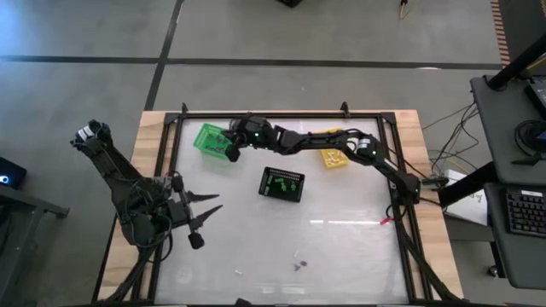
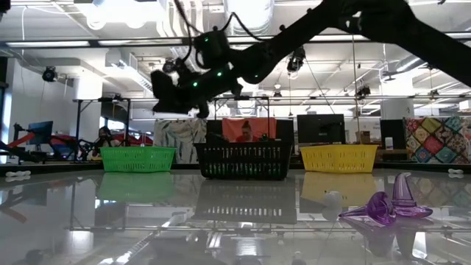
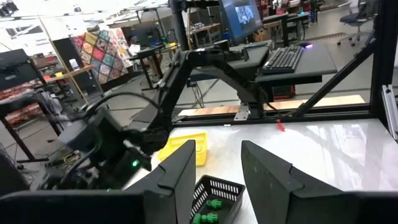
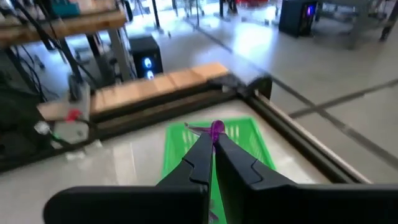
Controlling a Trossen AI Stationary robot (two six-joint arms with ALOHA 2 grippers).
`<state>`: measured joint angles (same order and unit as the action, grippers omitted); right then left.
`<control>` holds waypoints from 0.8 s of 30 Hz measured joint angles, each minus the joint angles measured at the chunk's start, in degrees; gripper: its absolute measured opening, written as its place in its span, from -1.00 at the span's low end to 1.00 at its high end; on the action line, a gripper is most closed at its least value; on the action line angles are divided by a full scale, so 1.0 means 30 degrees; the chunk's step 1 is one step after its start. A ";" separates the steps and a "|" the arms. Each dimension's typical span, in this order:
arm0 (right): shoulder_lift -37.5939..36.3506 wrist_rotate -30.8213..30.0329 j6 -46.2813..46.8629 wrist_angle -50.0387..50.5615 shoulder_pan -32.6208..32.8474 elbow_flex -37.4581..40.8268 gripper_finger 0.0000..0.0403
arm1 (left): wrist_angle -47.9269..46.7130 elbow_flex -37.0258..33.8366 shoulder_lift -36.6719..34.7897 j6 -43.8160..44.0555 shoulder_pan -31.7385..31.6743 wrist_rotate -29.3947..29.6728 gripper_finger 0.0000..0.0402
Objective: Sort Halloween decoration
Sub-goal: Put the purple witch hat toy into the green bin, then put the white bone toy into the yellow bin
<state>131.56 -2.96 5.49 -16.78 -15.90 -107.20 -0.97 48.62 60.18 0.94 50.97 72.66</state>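
My right gripper (image 4: 213,142) reaches across to the table's far left. It hangs over the green basket (image 4: 211,152) (image 1: 210,137) and is shut on a small purple Halloween decoration (image 4: 216,129). More purple decorations (image 2: 386,207) and a white one (image 2: 331,199) lie on the table near its front edge. A black basket (image 1: 281,184) stands mid-table with green pieces (image 3: 210,210) in it. My left gripper (image 1: 217,203) waits open at the table's left, holding nothing. My right gripper pinches the purple decoration (image 4: 217,132) between its two fingertips, only at their free ends. The fingers reach nearly level from the table's right side. The piece sticks out past the tips, lifted clear above the green basket.
A yellow basket (image 1: 334,159) stands at the far right of the table, under my right arm. A dark frame (image 1: 281,113) runs round the table's edge. A small red object (image 1: 386,221) lies by the right edge. Desks with a keyboard stand beyond the table's right side.
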 joint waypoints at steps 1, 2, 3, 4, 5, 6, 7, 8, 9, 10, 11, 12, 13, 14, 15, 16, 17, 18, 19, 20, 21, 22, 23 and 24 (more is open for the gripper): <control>0.0307 0.0000 -0.0062 0.0589 -0.0007 -0.0497 -0.95 | -0.0022 0.0000 -0.0005 -0.0005 0.0002 0.0003 -0.44; 0.0545 0.0000 -0.0090 0.1177 -0.0007 -0.0910 -0.94 | -0.0025 0.0000 -0.0005 -0.0005 0.0002 0.0000 -0.44; 0.0869 0.0000 -0.0121 0.1745 -0.0021 -0.1419 -0.92 | -0.0036 0.0000 -0.0005 -0.0005 -0.0002 0.0000 -0.44; 0.1115 0.0000 -0.0123 0.2186 -0.0022 -0.1854 -0.89 | -0.0039 0.0000 -0.0005 -0.0005 -0.0003 0.0000 -0.44; 0.1316 0.0004 -0.0057 0.2586 -0.0010 -0.2216 -0.85 | -0.0053 0.0000 -0.0005 -0.0005 -0.0005 0.0000 -0.44; 0.1531 0.0007 -0.0019 0.2846 0.0000 -0.2559 -0.81 | -0.0078 0.0000 -0.0012 -0.0005 -0.0005 0.0005 -0.44; 0.1687 0.0015 0.0112 0.3008 0.0000 -0.2866 -0.77 | -0.0118 0.0000 -0.0012 -0.0012 0.0002 0.0000 -0.44; 0.1771 0.0033 0.0221 0.3327 0.0000 -0.3056 -0.73 | -0.0160 0.0000 -0.0012 -0.0027 0.0002 0.0000 -0.44; 0.1803 0.0066 0.0308 0.3622 0.0000 -0.3141 -0.68 | -0.0164 0.0000 -0.0012 -0.0041 0.0002 0.0000 -0.44; 0.1803 0.0067 0.0308 0.3762 0.0000 -0.3141 -0.64 | -0.0160 0.0000 -0.0019 -0.0063 -0.0004 0.0007 -0.44; 0.1803 0.0066 0.0292 0.3909 0.0000 -0.3140 -0.60 | -0.0160 0.0000 -0.0019 -0.0063 -0.0004 0.0000 -0.44; 0.1775 0.0066 0.0188 0.4049 0.0000 -0.3126 -0.57 | -0.0160 0.0000 -0.0019 -0.0063 -0.0002 0.0000 -0.44; 0.1670 0.0066 0.0146 0.4346 0.0000 -0.3087 -0.54 | -0.0160 0.0000 -0.0019 -0.0063 0.0002 0.0004 -0.44; 0.1519 0.0097 0.0051 0.4635 0.0000 -0.3069 -0.53 | -0.0160 0.0000 -0.0019 -0.0063 0.0002 0.0000 -0.44; 0.1263 0.0240 -0.0022 0.5037 0.0000 -0.3056 -0.52 | -0.0160 0.0000 -0.0019 -0.0063 0.0002 0.0000 -0.44; 0.1005 0.0507 -0.0062 0.5501 0.0013 -0.3053 -0.52 | -0.0160 0.0000 -0.0017 -0.0043 0.0002 0.0000 -0.44; 0.0698 0.0749 -0.0068 0.5828 0.0052 -0.3053 -0.52 | -0.0152 0.0000 -0.0005 0.0002 0.0011 -0.0001 -0.44; 0.0296 0.1065 -0.0099 0.6503 0.0087 -0.3053 -0.53 | -0.0160 0.0000 0.0003 0.0010 0.0047 -0.0008 -0.44; -0.0081 0.1322 -0.0166 0.7257 0.0171 -0.3046 -0.53 | -0.0167 0.0000 0.0017 0.0063 0.0089 -0.0018 -0.44; -0.0484 0.1480 -0.0322 0.7993 0.0256 -0.3044 -0.52 | -0.0154 0.0000 0.0031 0.0141 0.0117 -0.0021 -0.44; -0.0874 0.1501 -0.0559 0.9043 0.0397 -0.3031 -0.52 | -0.0174 0.0000 0.0037 0.0222 0.0124 -0.0028 -0.44; -0.1277 0.1501 -0.0776 1.0183 0.0517 -0.3010 -0.52 | -0.0194 0.0000 0.0039 0.0357 0.0138 -0.0029 -0.44; -0.1710 0.1502 -0.0967 1.1381 0.0661 -0.2989 -0.52 | -0.0205 0.0000 0.0039 0.0556 0.0141 -0.0032 -0.44; -0.2069 0.1507 -0.1143 1.2531 0.0817 -0.2960 -0.52 | -0.0265 0.0000 0.0039 0.0692 0.0141 -0.0033 -0.44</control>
<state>125.35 1.56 2.06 20.81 -13.45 -116.08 -1.77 48.62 60.29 3.02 51.40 72.56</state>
